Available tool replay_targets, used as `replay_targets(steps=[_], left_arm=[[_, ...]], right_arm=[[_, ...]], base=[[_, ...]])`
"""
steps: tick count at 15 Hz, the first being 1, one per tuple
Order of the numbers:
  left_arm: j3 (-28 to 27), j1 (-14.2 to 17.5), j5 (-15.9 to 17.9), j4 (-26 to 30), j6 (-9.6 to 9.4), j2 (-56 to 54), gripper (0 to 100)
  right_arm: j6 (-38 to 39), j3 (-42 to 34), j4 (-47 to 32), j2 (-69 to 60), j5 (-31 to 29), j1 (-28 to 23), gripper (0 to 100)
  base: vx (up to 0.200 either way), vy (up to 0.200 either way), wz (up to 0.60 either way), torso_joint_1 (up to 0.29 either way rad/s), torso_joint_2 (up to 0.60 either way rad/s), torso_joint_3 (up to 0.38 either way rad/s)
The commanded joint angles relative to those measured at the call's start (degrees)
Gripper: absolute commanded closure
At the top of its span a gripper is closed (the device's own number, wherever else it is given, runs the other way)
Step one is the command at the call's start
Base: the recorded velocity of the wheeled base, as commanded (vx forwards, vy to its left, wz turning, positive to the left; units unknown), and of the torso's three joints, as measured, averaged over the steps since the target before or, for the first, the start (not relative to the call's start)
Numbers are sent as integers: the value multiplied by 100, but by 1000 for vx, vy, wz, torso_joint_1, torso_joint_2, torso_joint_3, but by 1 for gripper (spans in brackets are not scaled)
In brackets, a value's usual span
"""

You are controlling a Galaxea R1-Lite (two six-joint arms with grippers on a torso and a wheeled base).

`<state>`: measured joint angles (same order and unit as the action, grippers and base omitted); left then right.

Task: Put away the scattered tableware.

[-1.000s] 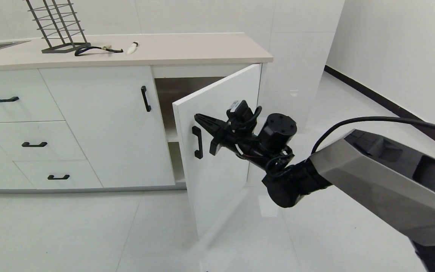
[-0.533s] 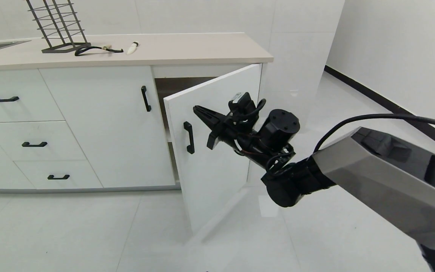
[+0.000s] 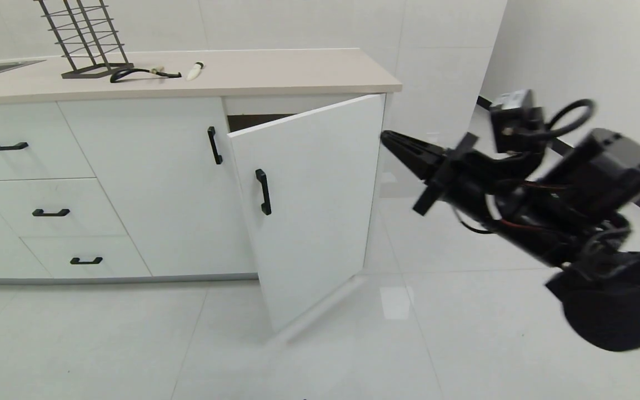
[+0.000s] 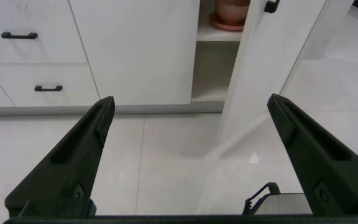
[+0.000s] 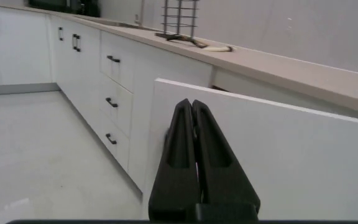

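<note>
Right gripper (image 3: 389, 139): clenched, empty, clear of ajar cabinet door (image 3: 309, 205). Left gripper (image 4: 191, 102): spread, empty. Utensils (image 3: 194, 70): on countertop (image 3: 286, 69) beside rack (image 3: 89, 71). Step: likely closing the cabinet door; next wants a push to shut it.

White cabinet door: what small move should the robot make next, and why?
Probably bring the shut right pincer to the face of the white cabinet door, near its black bar handle, and press it closed. The door hangs ajar, with a dark gap above its top edge, and the pincer sits clear of it, touching nothing.
</note>
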<state>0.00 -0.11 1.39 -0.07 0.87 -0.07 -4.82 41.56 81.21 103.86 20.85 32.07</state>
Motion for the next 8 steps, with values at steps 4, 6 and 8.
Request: replay_targets(steps=[4,6,8], left_arm=[[0,2,2,-1,1,7,0],[0,2,2,-1,1,7,0],[0,2,2,-1,1,7,0]], right_arm=[[-63,-4138,-712,-5104,25,-1634,100],[-2,-4156,-1705,-6361,16,-2232,100],[-37,-4156,-3252,-7838,42,-2601,100]], base=[[0,0,0,0,0,0],[0,0,0,0,0,0],[0,0,0,0,0,0]])
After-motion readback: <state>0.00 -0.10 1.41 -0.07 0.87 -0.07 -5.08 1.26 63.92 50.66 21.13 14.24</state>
